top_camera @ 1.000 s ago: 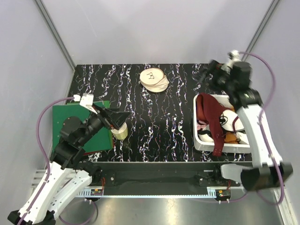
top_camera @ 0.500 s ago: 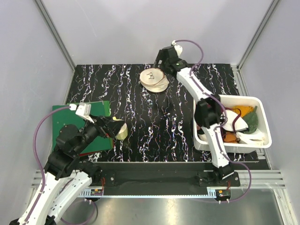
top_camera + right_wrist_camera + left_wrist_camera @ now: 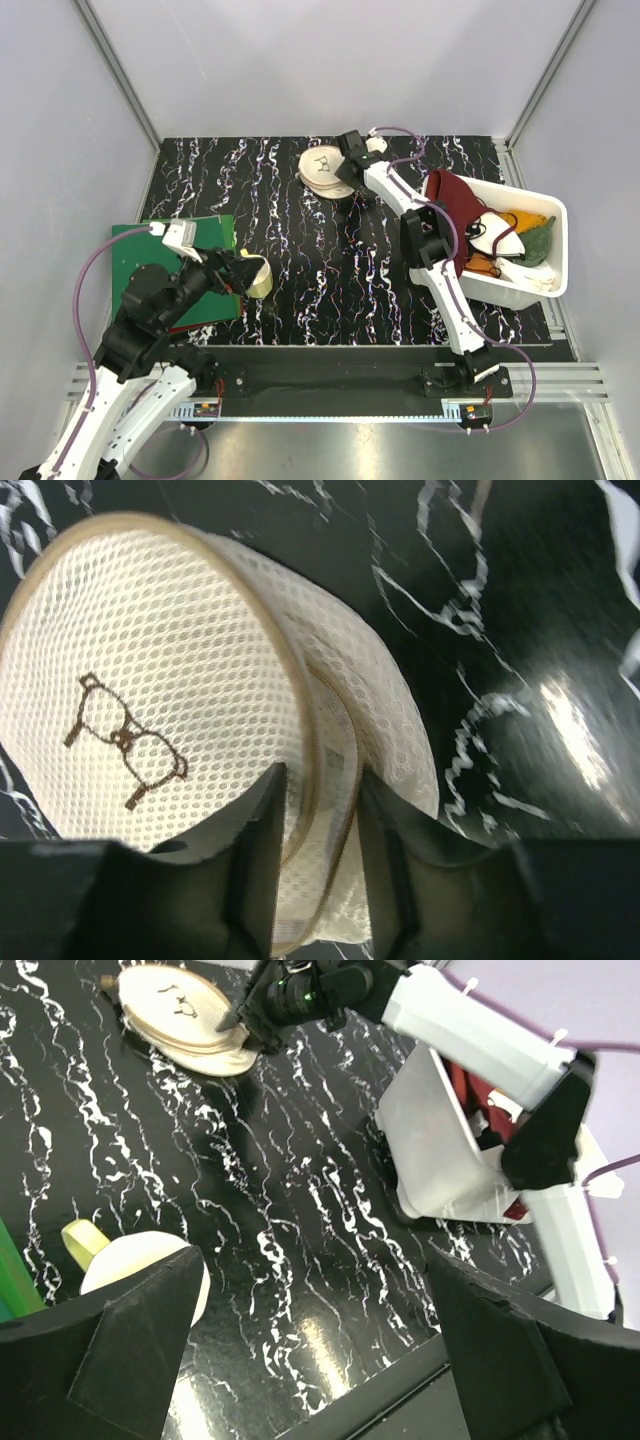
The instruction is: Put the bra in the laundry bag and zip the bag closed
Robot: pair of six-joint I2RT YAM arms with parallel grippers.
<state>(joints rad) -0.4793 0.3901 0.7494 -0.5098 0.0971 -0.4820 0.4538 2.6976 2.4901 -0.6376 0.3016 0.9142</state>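
While the rim of the laundry bag (image 3: 322,170) is pinched by the right end effector (image 3: 320,785) at upper centre, both mesh layers may be caught together; the bra (image 3: 455,205) lies in the right-hand bin (image 3: 510,290), and the left end effector (image 3: 315,1280) is released.

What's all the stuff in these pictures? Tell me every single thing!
laundry bag: one, cream-white mesh with a little brown glasses drawing, far middle of the table.
bra: one, dark red, draped over the left end of the tub.
tub: one, white, right side of the table.
orange cloth: one, orange, inside the tub.
green cloth: one, dark green, inside the tub, at its right end.
cup: one, cream-yellow, near left, beside the board.
board: one, green, left edge of the table.
table: one, black with white streaks.
left pincer: one, black, open, by the cup.
right pincer: one, black, shut on the laundry bag's rim.
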